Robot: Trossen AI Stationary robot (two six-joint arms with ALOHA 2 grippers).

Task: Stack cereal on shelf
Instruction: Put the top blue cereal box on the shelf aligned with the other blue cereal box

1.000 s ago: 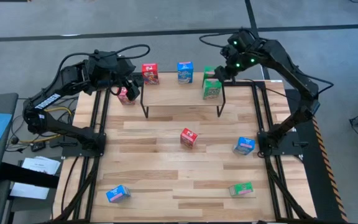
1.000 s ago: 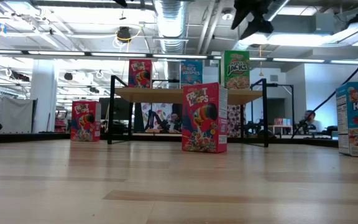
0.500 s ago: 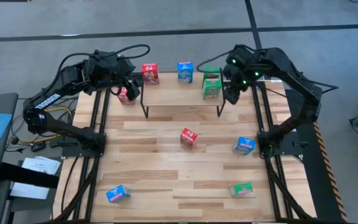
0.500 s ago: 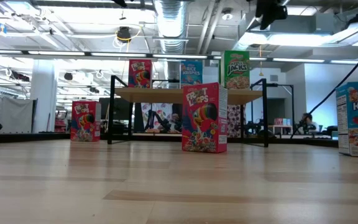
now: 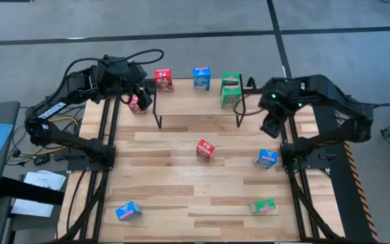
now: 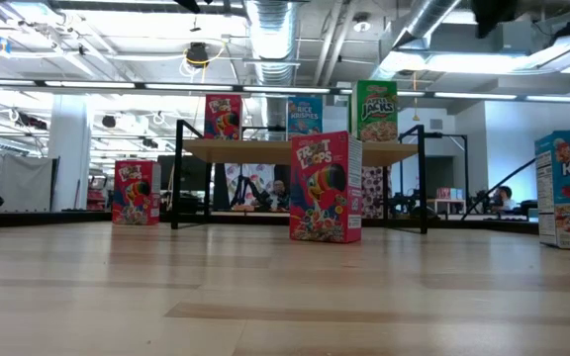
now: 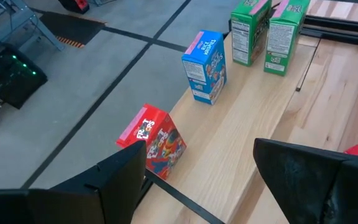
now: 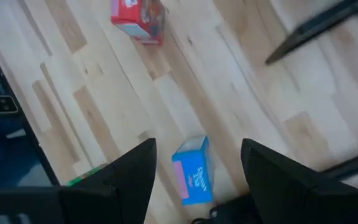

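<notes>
Four cereal boxes are seen upright on the shelf [image 5: 198,102]: red [image 5: 163,79], blue [image 5: 201,78] and two green [image 5: 230,91]. The right end effector [image 5: 271,127] is held released above the surface [image 5: 181,196], near another blue box [image 5: 265,158]. The left end effector [image 5: 141,96] is held open, empty, beside the shelf's left end.

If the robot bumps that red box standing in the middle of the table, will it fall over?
Probably. The red box stands upright on a narrow base, taller than wide, so a nudge near its top could tip it. It looks like thin cardboard, likely light, so it might slide on the smooth wooden table instead.
</notes>
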